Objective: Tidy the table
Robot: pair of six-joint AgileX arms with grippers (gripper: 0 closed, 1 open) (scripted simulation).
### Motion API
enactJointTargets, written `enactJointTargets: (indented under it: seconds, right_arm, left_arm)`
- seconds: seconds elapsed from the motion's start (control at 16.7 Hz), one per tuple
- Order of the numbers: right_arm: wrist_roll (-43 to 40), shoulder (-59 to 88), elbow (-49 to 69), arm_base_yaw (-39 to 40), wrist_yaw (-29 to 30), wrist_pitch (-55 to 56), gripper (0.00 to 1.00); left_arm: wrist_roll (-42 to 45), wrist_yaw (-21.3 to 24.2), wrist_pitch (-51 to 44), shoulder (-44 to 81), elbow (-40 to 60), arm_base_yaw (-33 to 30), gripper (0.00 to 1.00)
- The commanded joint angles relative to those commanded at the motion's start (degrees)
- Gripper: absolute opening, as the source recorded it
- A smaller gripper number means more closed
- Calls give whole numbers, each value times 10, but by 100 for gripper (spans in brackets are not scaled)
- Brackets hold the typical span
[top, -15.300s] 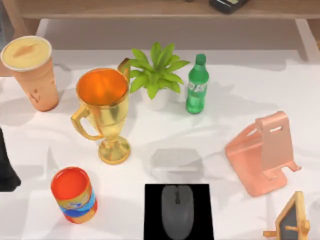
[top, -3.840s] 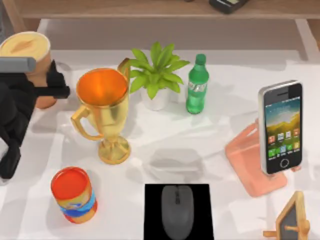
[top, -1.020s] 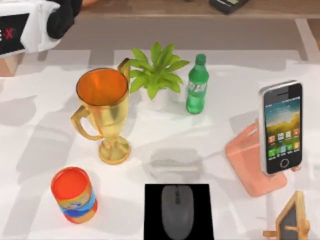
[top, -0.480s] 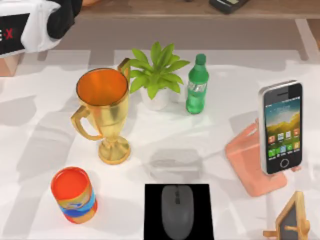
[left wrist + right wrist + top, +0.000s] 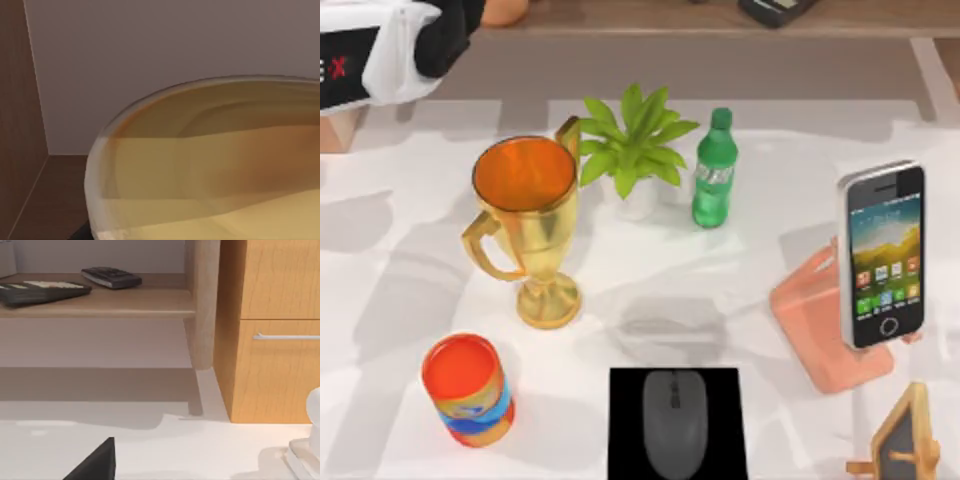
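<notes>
table (image 5: 740, 270), long axis left-right

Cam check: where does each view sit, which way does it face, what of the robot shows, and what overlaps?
Top: above the table, looking down at trophy, plant, bottle, phone; left arm at upper left.
Left wrist: on the left arm, close on the cup against shelf wall.
Right wrist: low over the table, facing shelf and cabinet.
Shared: shelf in top and right wrist.
</notes>
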Motion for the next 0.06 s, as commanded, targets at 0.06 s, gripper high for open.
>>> enactJointTargets:
  seconds: [0.06]
  right_arm:
    - [0,0,0,0,0,0,100]
  left_arm:
    - [0,0,0,0,0,0,100]
